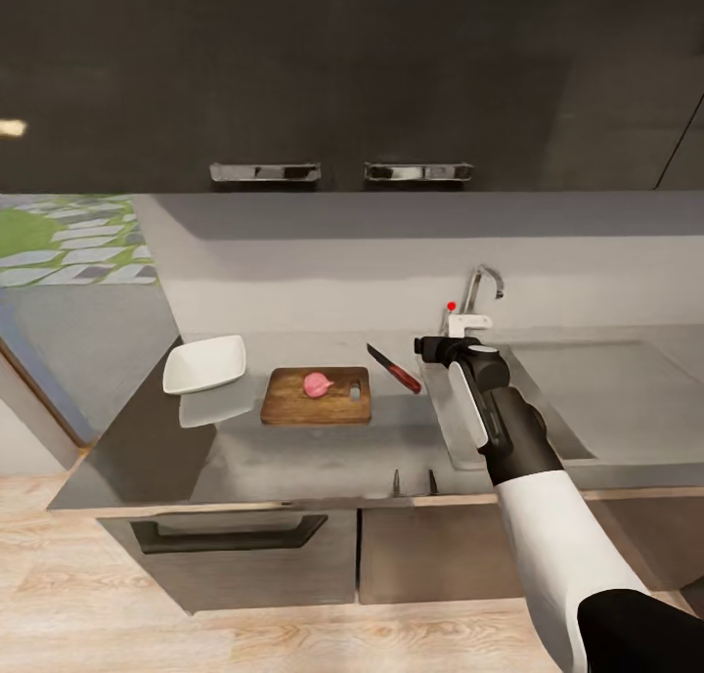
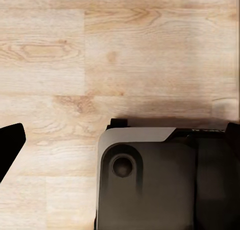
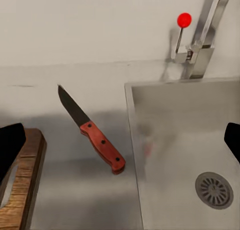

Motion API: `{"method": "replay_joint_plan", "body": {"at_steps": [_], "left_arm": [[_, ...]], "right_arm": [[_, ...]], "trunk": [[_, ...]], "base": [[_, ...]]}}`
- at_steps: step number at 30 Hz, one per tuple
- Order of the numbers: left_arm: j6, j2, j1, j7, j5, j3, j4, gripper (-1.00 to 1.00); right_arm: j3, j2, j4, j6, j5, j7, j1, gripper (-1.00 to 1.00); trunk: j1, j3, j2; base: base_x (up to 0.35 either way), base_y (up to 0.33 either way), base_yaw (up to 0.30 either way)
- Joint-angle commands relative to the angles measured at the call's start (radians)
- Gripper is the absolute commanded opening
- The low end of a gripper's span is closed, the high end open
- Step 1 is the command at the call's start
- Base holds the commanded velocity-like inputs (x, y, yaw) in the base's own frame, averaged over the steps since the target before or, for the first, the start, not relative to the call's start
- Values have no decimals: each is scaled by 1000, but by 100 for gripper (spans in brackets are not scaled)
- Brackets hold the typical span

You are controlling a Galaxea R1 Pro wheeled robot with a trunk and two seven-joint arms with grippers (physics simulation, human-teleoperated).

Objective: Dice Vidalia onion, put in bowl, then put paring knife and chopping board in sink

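The pinkish Vidalia onion (image 1: 317, 384) lies whole on the dark wooden chopping board (image 1: 315, 396) (image 3: 20, 190). The red-handled paring knife (image 1: 394, 368) (image 3: 95, 137) rests flat on the grey countertop (image 1: 293, 450) between the board and the sink (image 1: 606, 399) (image 3: 170, 140). The white bowl (image 1: 203, 365) stands left of the board. My right gripper (image 1: 422, 344) (image 3: 121, 145) hovers open over the sink's left rim, just right of the knife, holding nothing. My left gripper (image 2: 120, 140) points down at the wooden floor; one dark fingertip (image 2: 10, 145) shows at the frame's edge.
A chrome tap (image 1: 481, 291) (image 3: 202, 34) with a red knob stands behind the sink, whose drain (image 3: 214, 190) is bare. Dark wall cabinets (image 1: 342, 76) hang above the counter. The robot's base (image 2: 165, 185) sits under the left wrist.
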Motion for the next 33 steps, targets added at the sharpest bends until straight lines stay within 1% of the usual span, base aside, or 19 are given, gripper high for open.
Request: {"method": "replay_joint_plan", "body": {"at_steps": [1, 9, 18, 27, 33], "left_arm": [[-3, 1, 0, 8, 10, -8, 0, 100], [-2, 1, -1, 8, 9, -8, 1, 100], [-2, 1, -1, 8, 9, -8, 2, 100], [-2, 1, -1, 8, 9, -8, 5, 100], [-3, 1, -1, 8, 9, -9, 6, 100]], "right_arm": [[2, 0, -1, 3, -11, -9, -1, 100], [3, 0, 0, 3, -11, -9, 0, 100], [3, 0, 14, 3, -12, -8, 0, 100], [3, 1, 35, 1, -12, -7, 0, 100], [3, 1, 50, 0, -12, -6, 0, 100]], "trunk": [[1, -2, -2], [1, -6, -2], [1, -17, -2], [1, -29, -2], [1, -39, -2]], "base": [[209, -98, 0], [193, -55, 0], [205, -4, 0], [88, 0, 0], [157, 0, 0]]}}
